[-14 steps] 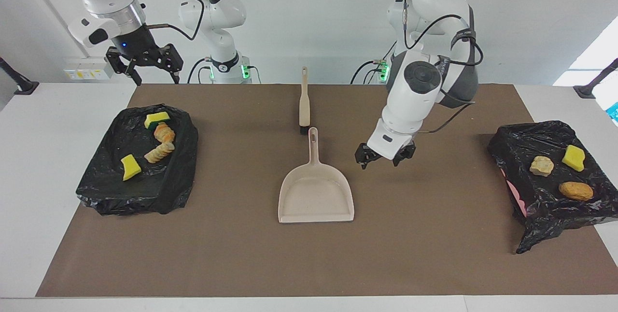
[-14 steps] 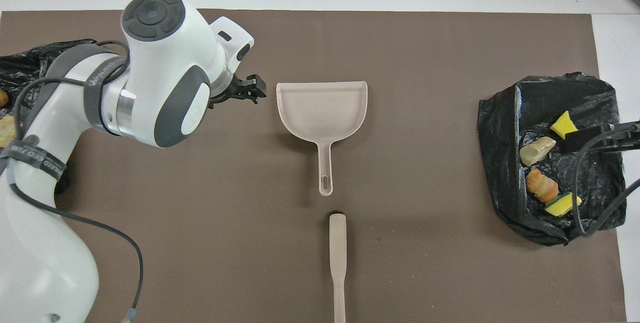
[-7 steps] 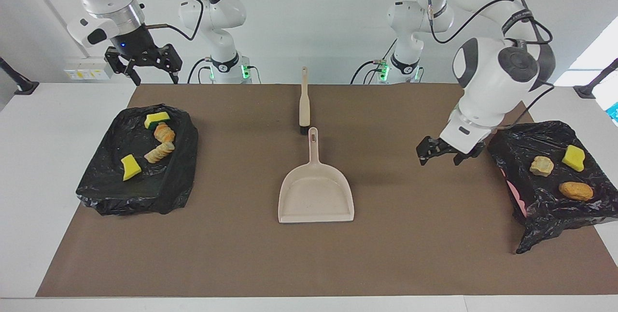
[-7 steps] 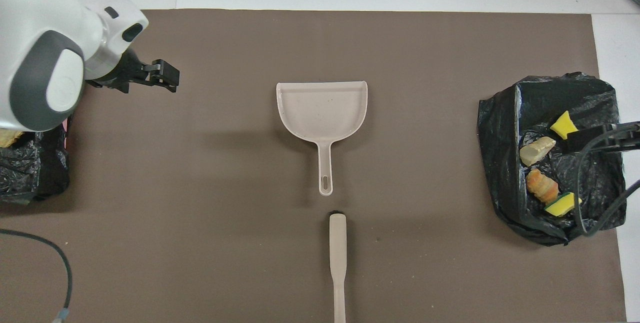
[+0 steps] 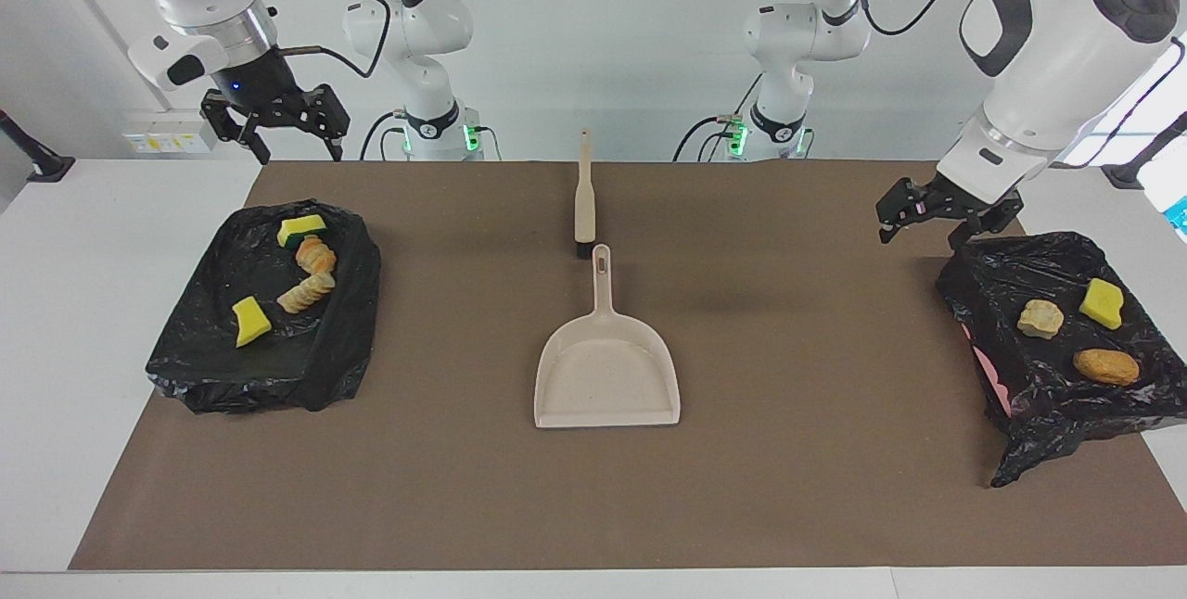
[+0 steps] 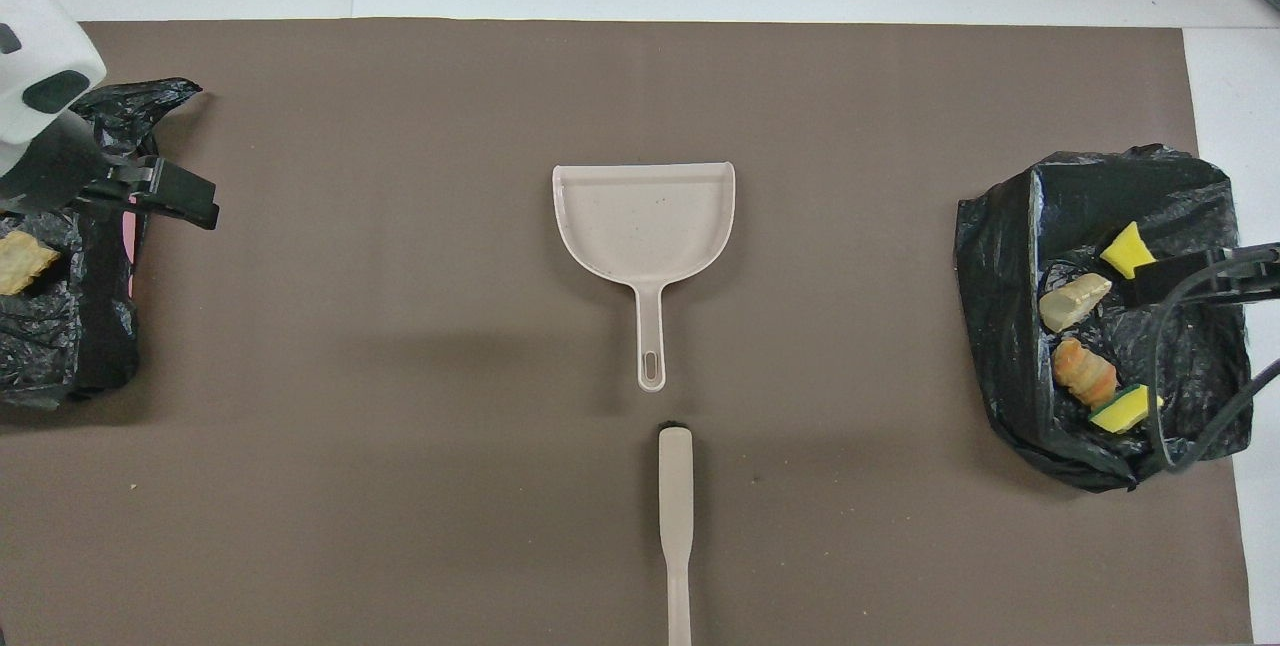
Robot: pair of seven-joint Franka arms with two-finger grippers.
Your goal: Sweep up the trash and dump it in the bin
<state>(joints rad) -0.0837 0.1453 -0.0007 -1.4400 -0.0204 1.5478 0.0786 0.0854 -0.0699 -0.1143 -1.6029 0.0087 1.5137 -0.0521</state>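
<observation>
The trash is seen divided between two black-plastic-lined bins. In the bin at the right arm's end of the table point(image 5: 195, 349), four pieces are held: a green-backed yellow sponge chunk point(image 5: 301, 229), an orange-brown crusty lump point(image 5: 316, 255), a tan sliced bread-like lump point(image 5: 307, 292) and a plain yellow sponge chunk point(image 5: 250, 321). In the bin at the left arm's end point(image 5: 1048, 395), three pieces are held: a beige crusty lump point(image 5: 1040, 318), a bright yellow sponge chunk point(image 5: 1102, 303) and an orange-brown bread-like lump point(image 5: 1106, 366).

Between the bins, a beige plastic dustpan point(image 5: 606, 375) is laid flat on the brown mat point(image 5: 788, 488), its handle pointed toward the robots. A beige-handled brush point(image 5: 583, 200) is laid nearer to the robots, in line with that handle; its end is just beside the dustpan handle's tip.

The left gripper point(image 5: 937, 219) is held in the air over the mat, beside the middle of the inner side of the bin at its own end, with fingers spread wide and nothing between them. The right gripper point(image 5: 278, 126) is held high over its bin, fingers likewise spread wide and empty.
</observation>
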